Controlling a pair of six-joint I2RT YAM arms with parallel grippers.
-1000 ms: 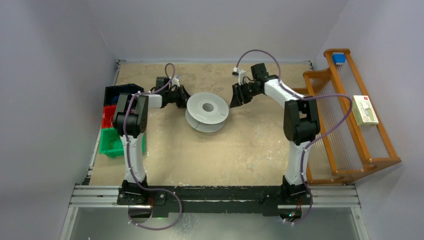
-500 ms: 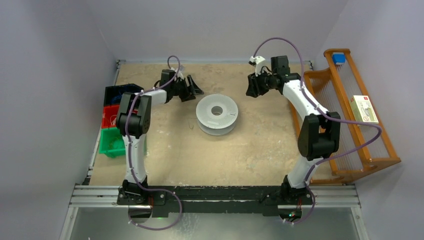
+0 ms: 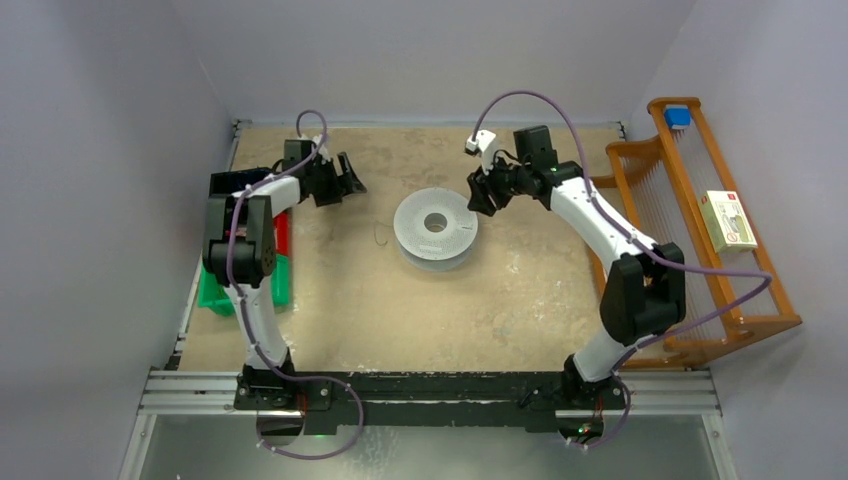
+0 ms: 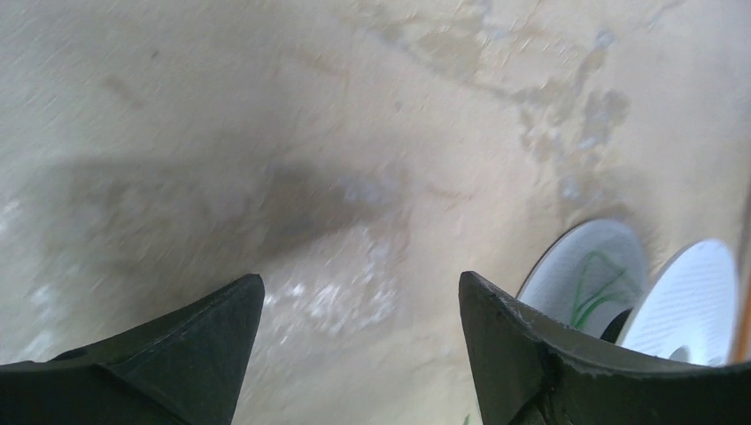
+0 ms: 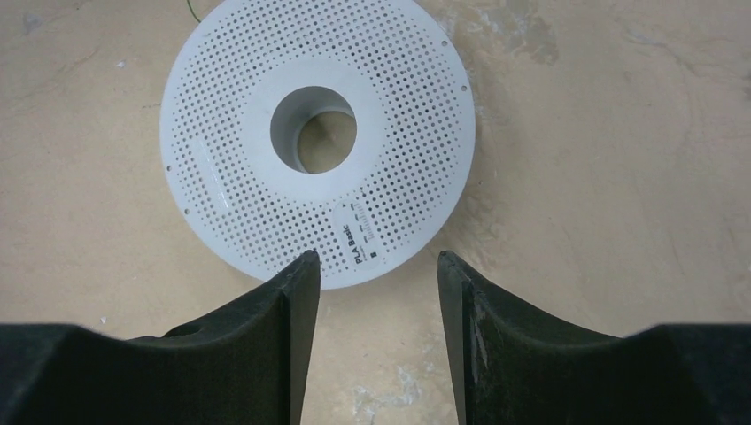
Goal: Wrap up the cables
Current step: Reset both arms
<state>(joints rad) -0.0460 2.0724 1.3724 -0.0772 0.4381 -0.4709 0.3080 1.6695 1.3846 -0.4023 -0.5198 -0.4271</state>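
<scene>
The pale grey perforated spool (image 3: 436,228) lies flat on the table's middle. A very thin dark strand of the cables (image 3: 379,236) curls on the table just left of it. In the left wrist view the spool (image 4: 567,274) shows edge-on at the right, with thin greenish wire (image 4: 592,288) between its flanges. My left gripper (image 3: 345,180) (image 4: 361,283) is open over bare table, well left of the spool. My right gripper (image 3: 478,195) (image 5: 376,261) is open just off the spool's (image 5: 317,133) right rim, holding nothing.
Blue, red and green bins (image 3: 222,285) are stacked at the table's left edge, beside the left arm. A wooden rack (image 3: 700,230) stands along the right edge, with a small box (image 3: 730,220) and a blue item (image 3: 679,115) on it. Walls close in the table.
The spool, tilted between both grippers a second ago, now lies flat. My left gripper opened and drew back to the left. My right gripper swung away, then returned beside the spool, opening slightly.
</scene>
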